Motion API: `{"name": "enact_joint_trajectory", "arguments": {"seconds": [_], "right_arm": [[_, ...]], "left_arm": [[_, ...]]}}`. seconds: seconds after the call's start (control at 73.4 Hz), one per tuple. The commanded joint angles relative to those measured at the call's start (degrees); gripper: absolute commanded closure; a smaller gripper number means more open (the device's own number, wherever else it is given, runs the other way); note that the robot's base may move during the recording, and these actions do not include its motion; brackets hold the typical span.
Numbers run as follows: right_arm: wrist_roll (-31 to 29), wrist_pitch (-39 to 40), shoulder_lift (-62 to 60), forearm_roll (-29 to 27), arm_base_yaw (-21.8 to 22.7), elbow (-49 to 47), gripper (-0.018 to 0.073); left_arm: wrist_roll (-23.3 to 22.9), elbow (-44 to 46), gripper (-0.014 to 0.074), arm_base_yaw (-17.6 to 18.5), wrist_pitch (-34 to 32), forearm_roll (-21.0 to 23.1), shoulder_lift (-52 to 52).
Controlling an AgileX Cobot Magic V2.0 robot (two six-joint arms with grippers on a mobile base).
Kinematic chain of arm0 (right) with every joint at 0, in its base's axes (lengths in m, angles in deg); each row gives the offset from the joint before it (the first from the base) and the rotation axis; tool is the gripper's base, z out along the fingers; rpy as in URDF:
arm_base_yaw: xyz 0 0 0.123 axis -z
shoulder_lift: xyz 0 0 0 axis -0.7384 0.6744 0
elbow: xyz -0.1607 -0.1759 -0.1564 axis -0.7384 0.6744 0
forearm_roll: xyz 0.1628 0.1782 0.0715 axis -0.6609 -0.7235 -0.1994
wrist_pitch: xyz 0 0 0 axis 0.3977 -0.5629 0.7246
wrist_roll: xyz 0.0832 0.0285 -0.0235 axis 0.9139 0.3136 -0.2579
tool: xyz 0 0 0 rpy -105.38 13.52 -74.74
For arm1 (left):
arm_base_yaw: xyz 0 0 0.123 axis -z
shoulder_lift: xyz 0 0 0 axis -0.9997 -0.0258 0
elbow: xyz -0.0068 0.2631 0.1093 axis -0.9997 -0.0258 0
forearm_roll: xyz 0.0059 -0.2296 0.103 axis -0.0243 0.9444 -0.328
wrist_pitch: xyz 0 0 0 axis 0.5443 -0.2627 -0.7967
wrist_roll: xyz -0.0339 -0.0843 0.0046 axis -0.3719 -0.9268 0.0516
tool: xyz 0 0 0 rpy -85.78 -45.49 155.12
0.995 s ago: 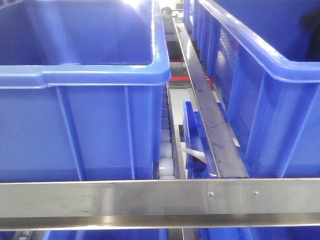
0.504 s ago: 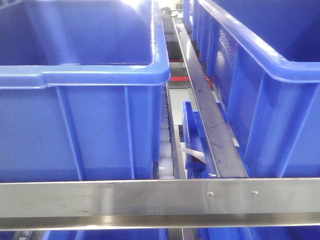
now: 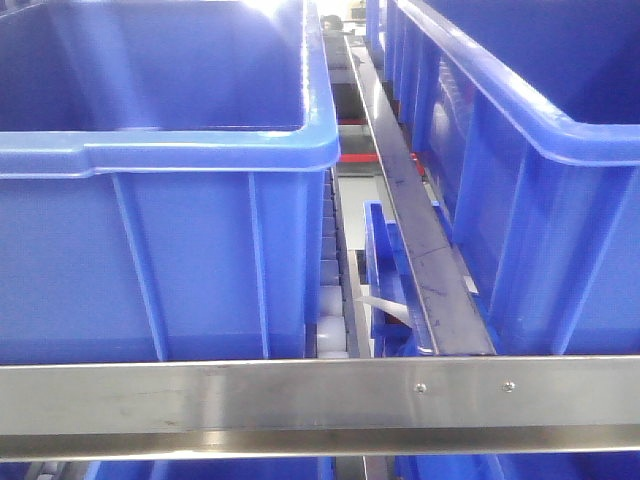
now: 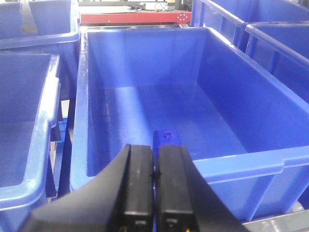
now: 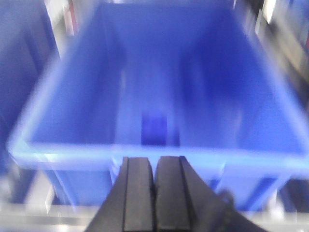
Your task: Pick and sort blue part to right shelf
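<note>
Two bins: large blue bins [image 3: 160, 200] are seen on the right shelf [image 3: 300, 395], behind its flat steel bar with two small screws [image 3: 420, 387].
Left gripper [image 4: 154, 169]: pads pressed together above a bin's near rim, nothing clamped.
Blue part [image 4: 166, 137]: lying on that bin's floor.
Right gripper [image 5: 154, 181]: fingers closed together; view blurred, a dark blue block [image 5: 155, 126] is made out in the bin below.

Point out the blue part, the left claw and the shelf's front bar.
blue part [image 4: 166, 137]: left wrist view, top face, beyond the fingertips.
left claw [image 4: 154, 166]: left wrist view, between the fingertips.
front bar [image 3: 250, 395]: front view, flat steel face.
</note>
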Motion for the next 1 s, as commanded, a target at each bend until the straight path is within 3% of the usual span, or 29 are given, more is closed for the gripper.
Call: {"name": "enact_joint_trajectory", "arguments": {"seconds": [0.0, 0.6, 0.695, 0.804, 0.981], "right_arm": [[-0.31, 5.37, -2.45, -0.11, 0.37, -1.20, 0.0524], [-0.31, 5.28, -1.55, -0.06, 0.37, -1.13, 0.0524], [-0.31, 5.28, -1.55, -0.06, 0.37, -1.13, 0.0524], [-0.31, 5.27, -1.49, -0.06, 0.37, -1.13, 0.0524], [-0.31, 5.27, -1.49, -0.06, 0.37, -1.13, 0.0524]], "left_arm": [[-0.42, 1.35, 0.0464, 0.12, -4.24, -0.18, -0.86], [-0.42, 0.33, 0.0464, 0.01, -4.37, -0.07, -0.86], [-0.42, -2.42, 0.0464, -2.18, -5.00, -0.07, 0.91], [-0.42, -7.42, 0.0464, -7.10, -10.64, 0.19, 1.51], [-0.42, -18.08, 0.0464, -13.98, -29.30, 0.77, 1.51]]}}
